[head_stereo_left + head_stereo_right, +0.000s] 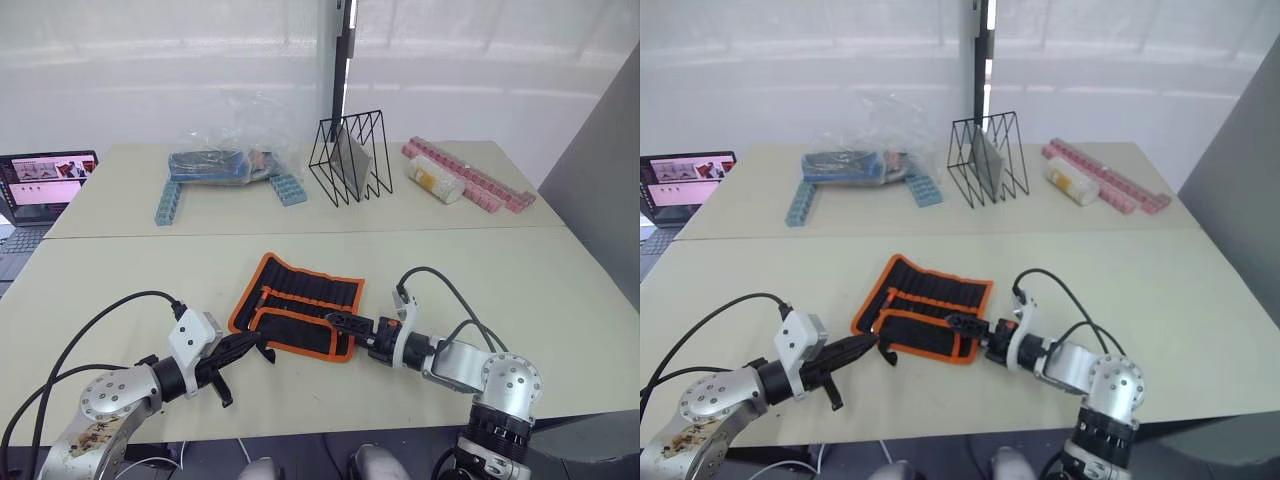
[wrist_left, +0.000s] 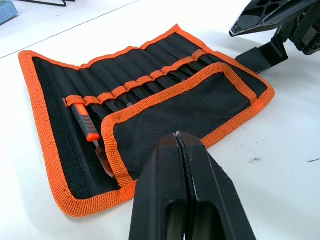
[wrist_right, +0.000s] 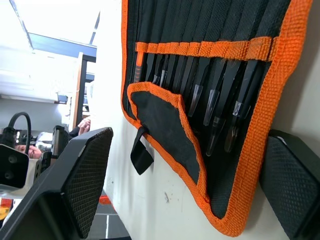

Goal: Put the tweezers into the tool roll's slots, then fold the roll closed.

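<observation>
Beige tabletop, tool roll (image 1: pixel 297 305) at frame centre: tweezers (image 3: pixel 212 107) already seated in slots (image 2: pixel 150 76), lower flap folded up, roll still open; left gripper (image 1: pixel 253 347) pressed together, right gripper (image 1: pixel 340 320) spread at roll's edge

Left arm low at near table edge, forearm angled inward, cable looping over wrist. Left gripper (image 1: pixel 243 349) fingers (image 2: pixel 200 195) pressed together, tips pointing right toward right gripper. Right arm bent at elbow, forearm reaching left, cable arching above wrist. Right gripper (image 1: pixel 343 322) fingers (image 3: pixel 80 175) spread wide apart, level with table, tips facing left gripper.
</observation>
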Controlling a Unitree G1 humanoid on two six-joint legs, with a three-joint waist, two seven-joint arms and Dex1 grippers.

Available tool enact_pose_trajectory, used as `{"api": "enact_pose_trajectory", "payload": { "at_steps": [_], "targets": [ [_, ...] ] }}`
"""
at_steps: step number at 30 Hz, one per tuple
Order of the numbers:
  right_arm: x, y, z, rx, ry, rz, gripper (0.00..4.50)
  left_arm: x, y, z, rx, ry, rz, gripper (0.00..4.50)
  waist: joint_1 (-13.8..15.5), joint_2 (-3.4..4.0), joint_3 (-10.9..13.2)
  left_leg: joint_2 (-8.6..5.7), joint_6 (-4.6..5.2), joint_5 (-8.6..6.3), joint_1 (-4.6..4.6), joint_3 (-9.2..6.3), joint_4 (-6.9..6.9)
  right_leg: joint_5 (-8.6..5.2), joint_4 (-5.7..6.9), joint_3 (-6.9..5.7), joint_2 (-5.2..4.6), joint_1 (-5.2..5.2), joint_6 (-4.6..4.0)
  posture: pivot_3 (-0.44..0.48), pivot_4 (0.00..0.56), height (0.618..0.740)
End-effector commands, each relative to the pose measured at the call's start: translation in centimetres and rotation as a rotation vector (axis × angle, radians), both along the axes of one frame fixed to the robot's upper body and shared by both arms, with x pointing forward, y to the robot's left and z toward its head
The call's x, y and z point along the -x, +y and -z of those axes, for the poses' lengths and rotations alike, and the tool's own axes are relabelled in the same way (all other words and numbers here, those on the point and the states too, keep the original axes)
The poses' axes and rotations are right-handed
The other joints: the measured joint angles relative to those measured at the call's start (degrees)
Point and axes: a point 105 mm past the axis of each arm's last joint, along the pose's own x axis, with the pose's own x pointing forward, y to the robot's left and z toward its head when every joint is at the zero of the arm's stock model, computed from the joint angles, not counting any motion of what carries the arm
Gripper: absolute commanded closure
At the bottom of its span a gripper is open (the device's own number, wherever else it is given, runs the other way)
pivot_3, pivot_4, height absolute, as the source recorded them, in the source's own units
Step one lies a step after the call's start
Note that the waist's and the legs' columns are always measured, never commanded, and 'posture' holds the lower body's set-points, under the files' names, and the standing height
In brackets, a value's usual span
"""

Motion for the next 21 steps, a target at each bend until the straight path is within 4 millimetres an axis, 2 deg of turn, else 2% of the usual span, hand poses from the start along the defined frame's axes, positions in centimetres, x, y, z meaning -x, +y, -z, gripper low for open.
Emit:
{"api": "enact_pose_trajectory", "payload": {
  "at_steps": [1, 7, 10, 20, 21],
  "targets": [
    [-0.7, -1.7, 1.0, 0.045, 0.053, 0.066, 0.04, 0.4, -0.5, -0.4, -0.003, -0.020, 0.026, 4.50, 0.04, 0.02, 0.01, -0.01, 0.00, 0.00, 0.00, 0.01, 0.00, 0.00, 0.00, 0.00, -0.01, 0.01, 0.00, 0.000, 0.150, 0.725],
    [-1.2, -2.8, 0.9, 0.064, 0.050, 0.098, 0.04, 0.5, -0.5, -0.4, -0.005, -0.015, 0.033, 4.50, 0.51, 0.08, 0.05, -0.06, 0.00, 0.00, -0.02, 0.04, 0.00, 0.00, -0.02, -0.01, -0.04, 0.02, 0.02, 0.000, 0.150, 0.725],
    [-1.2, -3.0, 0.9, 0.065, 0.045, 0.096, 0.86, 0.5, -0.5, -0.4, -0.009, -0.014, 0.038, 4.50, 0.70, 0.12, 0.08, -0.08, -0.01, 0.01, -0.06, 0.04, 0.00, 0.01, -0.06, -0.02, -0.05, 0.02, 0.04, 0.000, 0.150, 0.725],
    [-0.5, -3.3, 0.7, 0.031, 0.037, 0.115, 4.33, 0.5, -0.5, -0.3, -0.011, -0.007, 0.046, 4.50, 0.70, 0.14, 0.08, -0.11, -0.03, 0.03, -0.80, 0.02, 0.01, 0.04, -0.08, -0.03, -0.04, -0.61, 0.14, 0.000, 0.150, 0.725],
    [-0.5, -3.4, 0.6, 0.023, 0.034, 0.120, 4.48, 0.5, -0.5, -0.3, -0.010, -0.006, 0.047, 4.50, 0.66, 0.14, 0.08, -0.11, -0.03, 0.03, -0.80, 0.02, 0.01, 0.05, -0.09, -0.03, -0.06, -0.60, 0.15, 0.000, 0.150, 0.725]
  ]
}}
